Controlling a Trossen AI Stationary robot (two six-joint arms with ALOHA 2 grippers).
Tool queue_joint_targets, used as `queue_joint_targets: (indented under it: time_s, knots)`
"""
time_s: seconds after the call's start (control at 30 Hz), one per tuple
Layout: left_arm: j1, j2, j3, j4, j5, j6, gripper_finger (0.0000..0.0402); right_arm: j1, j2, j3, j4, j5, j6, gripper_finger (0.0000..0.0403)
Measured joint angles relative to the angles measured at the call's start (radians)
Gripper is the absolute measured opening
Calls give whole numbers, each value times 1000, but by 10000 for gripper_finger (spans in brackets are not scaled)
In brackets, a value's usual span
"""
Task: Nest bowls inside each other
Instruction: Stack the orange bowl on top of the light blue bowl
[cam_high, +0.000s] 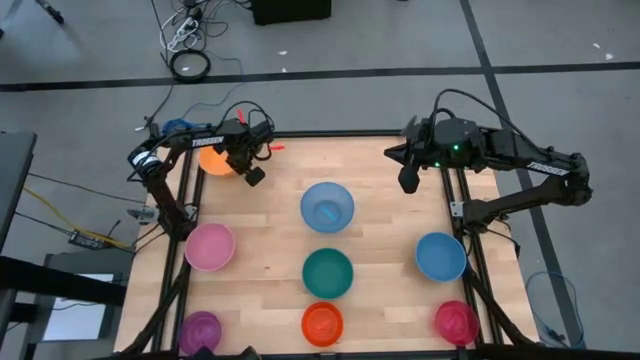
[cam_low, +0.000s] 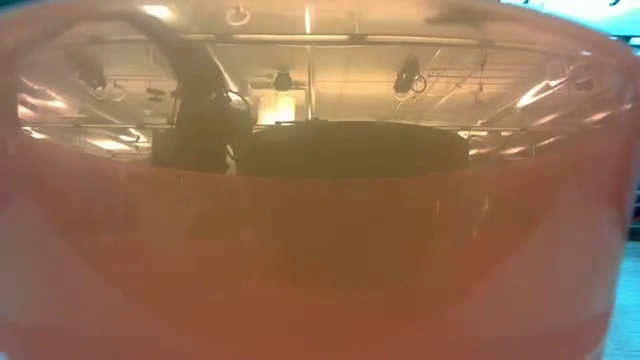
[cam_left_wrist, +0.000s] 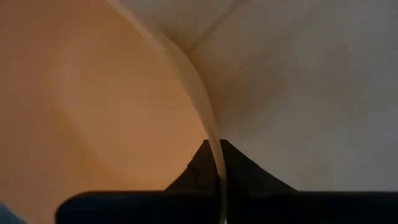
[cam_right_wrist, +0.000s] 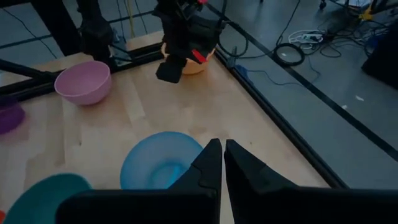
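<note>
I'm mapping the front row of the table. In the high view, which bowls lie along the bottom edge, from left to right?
purple bowl → red-orange bowl → magenta-red bowl

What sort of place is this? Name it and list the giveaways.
Probably a robotics lab or workshop, not a home. A wooden table in a black frame carries two arms, cables trail over a grey floor with tape lines, and coloured bowls are spread out like a test setup.
</note>
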Motion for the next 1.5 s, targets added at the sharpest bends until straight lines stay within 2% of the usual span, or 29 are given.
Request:
queue_joint_targets:
  time_s: [0.1,0.27,0.4,0.5,0.6,0.73,0.87,0.93,1.03,1.3,1.5]
  knots:
    - [-53,-5,66,-117,-5,-10,6,-2,0,0,0,3,-2,12]
    - [-200,-34,256,-220,-21,-15,5,-7,0,0,0,9,-3,12]
    - [-366,-35,435,-220,37,7,5,-15,0,0,0,23,-4,12]
    - [-488,-36,515,-146,113,35,4,-23,-2,0,0,23,-13,12]
    - [-593,-36,547,-112,160,39,4,-32,-11,0,-1,24,-19,12]
    - [-701,-33,548,-80,166,44,4,-39,-33,0,0,24,-20,12]
    - [-787,-24,518,49,180,108,4,-39,-59,0,3,24,-14,12]
    - [-813,-7,510,114,216,135,4,-39,-70,0,4,24,-3,12]
    - [-826,43,508,127,234,150,4,-39,-82,0,3,24,3,12]
    - [-799,197,506,117,224,205,4,-34,-89,0,-10,24,7,12]
    - [-783,217,507,121,194,229,7,-34,-89,0,-40,24,8,12]
